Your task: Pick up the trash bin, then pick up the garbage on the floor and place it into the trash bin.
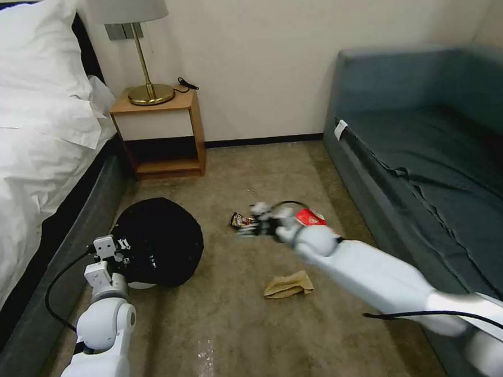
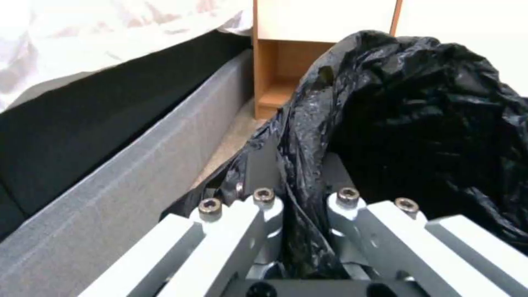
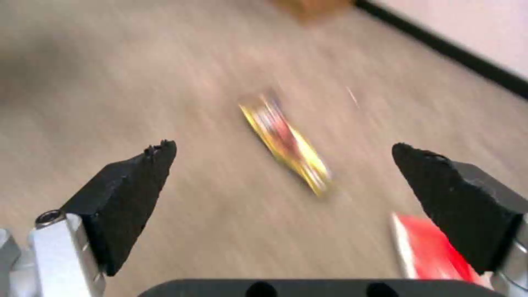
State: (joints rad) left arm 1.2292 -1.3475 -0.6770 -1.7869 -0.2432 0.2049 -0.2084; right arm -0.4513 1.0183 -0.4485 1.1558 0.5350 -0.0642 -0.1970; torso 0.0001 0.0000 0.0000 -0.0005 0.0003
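- Gripping: left gripper (image 2: 300, 194), jaws clenched on the black bag at the rim of the trash bin (image 1: 160, 241); crinkled plastic is pinched between the two jaws in the left wrist view
- Trash bin: small round bin lined with the black bag, its white body showing just below the bag; sits at the robot's left, near the grey base of the bed (image 1: 20, 167) and in front of the wooden nightstand (image 1: 161, 134); whether it rests on the floor (image 1: 237, 335) or is lifted clear cannot be told
- Right gripper (image 1: 257, 223): arm stretched forward over the middle of the carpet, jaws released and spread wide, nothing between them; blurred by motion
- Snack wrapper (image 3: 286, 142): gold-yellow and red, lying flat on the floor, framed between the open jaws in the right wrist view and apart from both; in the head view its dark end shows just beside the gripper
- Red-and-white packet (image 1: 310, 217): on the floor just beside the right gripper, on the sofa (image 1: 429, 140) side
- Crumpled brown paper (image 1: 288, 285): on the floor nearer the robot, beside the right forearm, well apart from the bin
- Lamp (image 1: 143, 59): brass stem, standing on the nightstand
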